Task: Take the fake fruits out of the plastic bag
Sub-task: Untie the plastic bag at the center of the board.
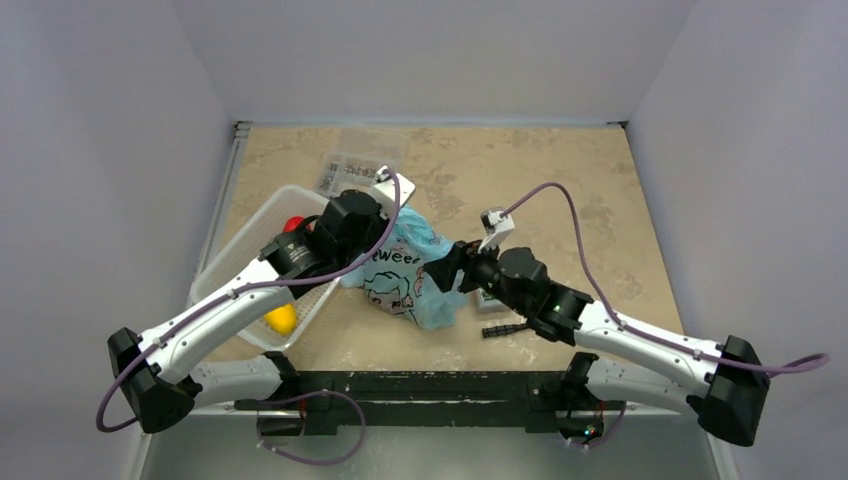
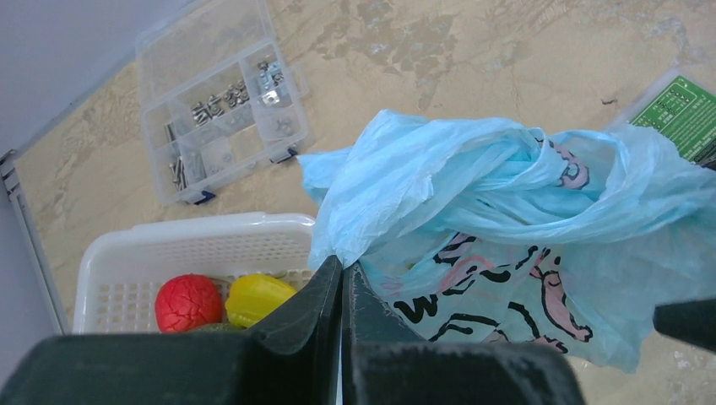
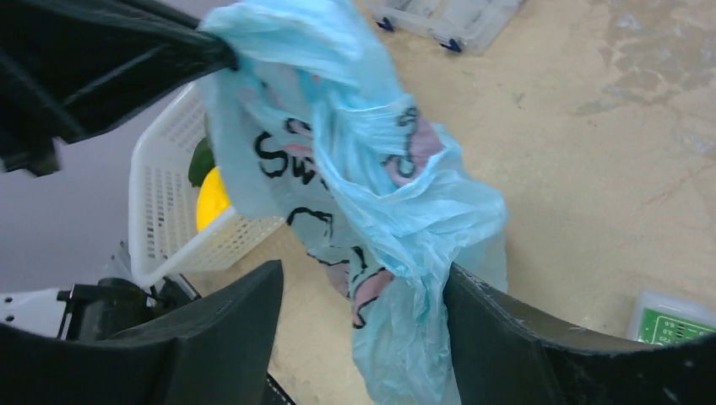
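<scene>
The light-blue plastic bag (image 1: 412, 275) with a dark cartoon print hangs lifted just right of the white basket. My left gripper (image 2: 343, 272) is shut on its upper edge; it also shows in the top view (image 1: 372, 243). My right gripper (image 3: 363, 287) is open, its jaws either side of the bag's (image 3: 397, 211) lower hanging part, the plastic brushing the right finger (image 3: 507, 329). A red fake fruit (image 2: 187, 301), a yellow one (image 2: 256, 297) and a dark green one (image 3: 200, 160) lie in the basket. No fruit shows inside the bag.
The white mesh basket (image 1: 240, 262) stands at the left, under my left arm. A clear compartment box (image 1: 358, 165) with small parts lies at the back. A small case with a green circuit board (image 3: 671, 325) lies on the table by my right gripper.
</scene>
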Tool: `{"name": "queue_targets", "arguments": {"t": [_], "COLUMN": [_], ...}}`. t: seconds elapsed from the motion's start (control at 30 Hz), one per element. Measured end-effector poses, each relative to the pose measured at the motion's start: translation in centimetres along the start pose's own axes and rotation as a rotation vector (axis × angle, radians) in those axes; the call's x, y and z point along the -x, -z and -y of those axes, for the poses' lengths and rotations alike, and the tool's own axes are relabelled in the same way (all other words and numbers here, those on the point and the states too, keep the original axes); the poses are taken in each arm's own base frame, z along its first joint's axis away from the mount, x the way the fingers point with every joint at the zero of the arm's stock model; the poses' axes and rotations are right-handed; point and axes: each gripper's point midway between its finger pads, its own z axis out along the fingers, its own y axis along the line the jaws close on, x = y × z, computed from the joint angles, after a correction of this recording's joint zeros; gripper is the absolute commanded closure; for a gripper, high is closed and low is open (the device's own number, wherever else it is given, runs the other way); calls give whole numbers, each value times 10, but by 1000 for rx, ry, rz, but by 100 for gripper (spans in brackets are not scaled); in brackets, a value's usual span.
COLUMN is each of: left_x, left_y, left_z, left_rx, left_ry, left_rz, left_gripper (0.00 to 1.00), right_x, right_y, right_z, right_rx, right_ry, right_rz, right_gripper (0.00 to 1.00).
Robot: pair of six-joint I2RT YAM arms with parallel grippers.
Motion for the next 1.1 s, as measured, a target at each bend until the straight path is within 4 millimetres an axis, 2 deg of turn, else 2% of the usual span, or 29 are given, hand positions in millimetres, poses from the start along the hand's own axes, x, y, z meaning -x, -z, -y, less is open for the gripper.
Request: {"name": "queue_targets", "arguments": {"t": [0.03, 0.13, 0.23, 0.3, 0.43, 0.53, 0.6, 0.67, 0.73, 0.77, 0.87, 1.0, 1.1], "left_x": [-1, -4, -4, -3, 0, 2, 2, 2, 2, 2, 2, 6, 9], "left_y": [-1, -4, -3, -2, 2, 3, 3, 3, 3, 3, 6, 17, 27], "left_z": [2, 7, 9, 9, 8, 8, 8, 7, 5, 4, -3, -12, -16], "left_rx": [-9, -29, -41, -46, -47, -50, -50, -48, -33, -30, 6, 33, 37], "left_ry": [-3, -8, -8, -6, 1, 3, 3, 3, 4, 4, 10, 32, 51], "left_rz": [-6, -19, -18, -13, 5, 14, 14, 14, 12, 12, 24, 75, 122], "left_gripper": [100, 100, 100, 100, 100, 100, 100, 100, 100, 100, 100, 100, 100], "right_x": [1, 6, 11, 13, 11, 10, 10, 13, 18, 20, 28, 45, 36], "right_y": [2, 3, -6, -20, -39, -43, -40, -36, -30, -25, -7, 8, 16], "right_z": [-11, -31, -36, -34, -18, -1, 8, 13, 15, 17, 22, 38, 49], "right_rx": [1, -51, -140, -241, -419, -528, -581, -612, -611, -604, -528, -270, -134], "right_ry": [33, 126, 214, 281, 381, 441, 468, 469, 444, 420, 270, -80, -220], "right_rz": [-3, 0, -8, -19, -41, -48, -48, -34, -4, 16, 74, 202, 223], "right_gripper": [12, 2, 1, 1, 3, 14, 27, 50, 88, 100, 100, 100, 100]}}
